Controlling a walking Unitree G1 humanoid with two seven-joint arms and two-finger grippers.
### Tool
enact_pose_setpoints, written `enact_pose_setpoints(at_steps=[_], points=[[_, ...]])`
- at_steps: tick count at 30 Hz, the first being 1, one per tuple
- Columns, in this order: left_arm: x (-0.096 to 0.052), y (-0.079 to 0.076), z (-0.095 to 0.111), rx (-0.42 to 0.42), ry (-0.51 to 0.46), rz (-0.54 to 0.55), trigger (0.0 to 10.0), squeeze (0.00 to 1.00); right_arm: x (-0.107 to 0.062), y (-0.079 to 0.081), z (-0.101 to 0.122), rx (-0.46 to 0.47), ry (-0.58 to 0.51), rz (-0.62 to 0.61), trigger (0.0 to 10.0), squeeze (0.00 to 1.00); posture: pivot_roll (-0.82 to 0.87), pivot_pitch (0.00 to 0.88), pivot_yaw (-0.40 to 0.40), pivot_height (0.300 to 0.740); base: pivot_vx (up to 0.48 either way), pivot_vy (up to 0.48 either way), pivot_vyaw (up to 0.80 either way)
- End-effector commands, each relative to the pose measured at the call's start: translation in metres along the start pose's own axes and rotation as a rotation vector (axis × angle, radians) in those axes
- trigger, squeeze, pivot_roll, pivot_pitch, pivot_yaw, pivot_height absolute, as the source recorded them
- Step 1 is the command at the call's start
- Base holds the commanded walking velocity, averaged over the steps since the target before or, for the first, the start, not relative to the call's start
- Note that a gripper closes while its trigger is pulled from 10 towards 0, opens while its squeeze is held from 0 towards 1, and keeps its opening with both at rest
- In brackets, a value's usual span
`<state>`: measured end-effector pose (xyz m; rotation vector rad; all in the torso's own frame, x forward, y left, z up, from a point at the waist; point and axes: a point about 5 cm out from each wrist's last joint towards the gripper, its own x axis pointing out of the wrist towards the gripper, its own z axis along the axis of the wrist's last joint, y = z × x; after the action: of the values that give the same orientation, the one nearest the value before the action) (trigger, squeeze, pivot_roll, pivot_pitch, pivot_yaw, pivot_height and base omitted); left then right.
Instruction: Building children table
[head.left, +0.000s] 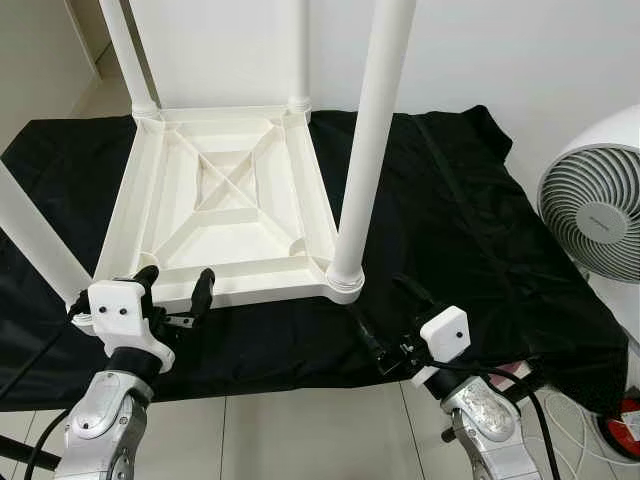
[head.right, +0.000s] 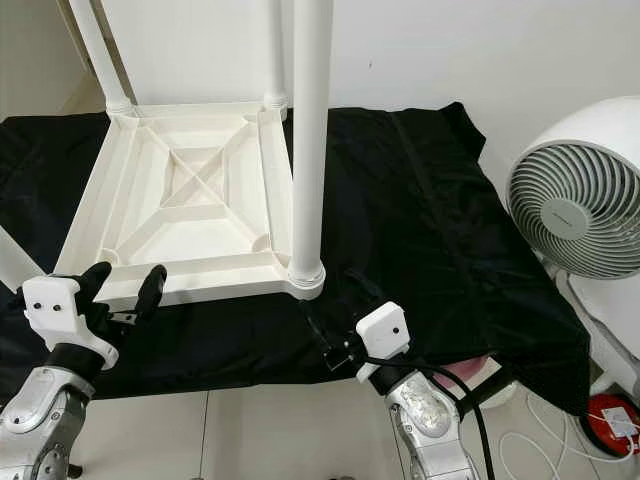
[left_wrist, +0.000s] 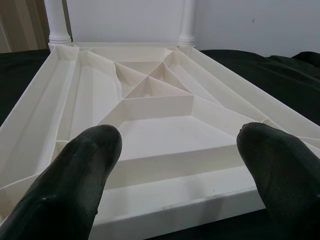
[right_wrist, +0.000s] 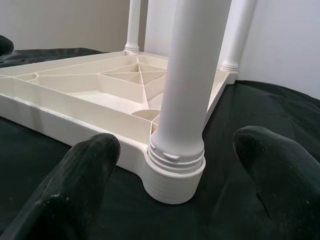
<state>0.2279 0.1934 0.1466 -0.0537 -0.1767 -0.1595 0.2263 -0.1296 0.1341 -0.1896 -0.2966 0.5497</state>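
A white plastic table top (head.left: 235, 195) lies upside down on a black cloth (head.left: 470, 230), ribbed underside facing up. The cloth covers a low surface above a pale tiled floor (head.left: 300, 430).

Four white legs stand upright in the corner sockets. The near right leg (head.left: 370, 140) rises from its socket (head.left: 345, 285) at the corner closest to the right gripper. The near left leg (head.left: 35, 240) slants out of the left edge of the head view. The two far legs (head.left: 125, 55) stand at the rear corners against the wall.

The left gripper (head.left: 175, 290) is at the near edge of the table top, close to the near left corner. Its two black fingers (left_wrist: 75, 185) are spread wide apart and hold nothing. The left wrist view looks between them across the near rim and shows the diagonal ribs and central box of the underside in detail; the head views give less of this.

The right gripper (head.left: 385, 315) is over the cloth, just in front of the near right socket. Its fingers (right_wrist: 70, 190) are also spread wide and hold nothing. The right wrist view shows the near right leg seated in the ringed socket, between the fingers but beyond their tips. The fingers do not touch the socket.

A white fan (head.right: 575, 195) stands to the right of the cloth, seen more fully in the right eye view. A red object (head.right: 612, 420) lies on the floor below it with white cable beside it.
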Motion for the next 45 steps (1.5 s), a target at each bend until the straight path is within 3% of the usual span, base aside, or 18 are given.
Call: enact_pose_setpoints(at_steps=[1,45], points=[[-0.0022,0.0001,-0.0061,-0.007,0.033,-0.024,10.0,0.0,-0.0002,-0.0001,-0.0008,0.009,0.006,0.01,10.0,0.0,-0.05,0.075,0.039,0.74,0.0,0.0,0.0],[-0.0015,0.0013,-0.0073,-0.013,0.04,-0.037,10.0,0.0,-0.0047,0.0038,-0.0008,0.023,0.011,0.016,10.0,0.0,-0.06,0.086,0.044,0.74,0.0,0.0,0.0]])
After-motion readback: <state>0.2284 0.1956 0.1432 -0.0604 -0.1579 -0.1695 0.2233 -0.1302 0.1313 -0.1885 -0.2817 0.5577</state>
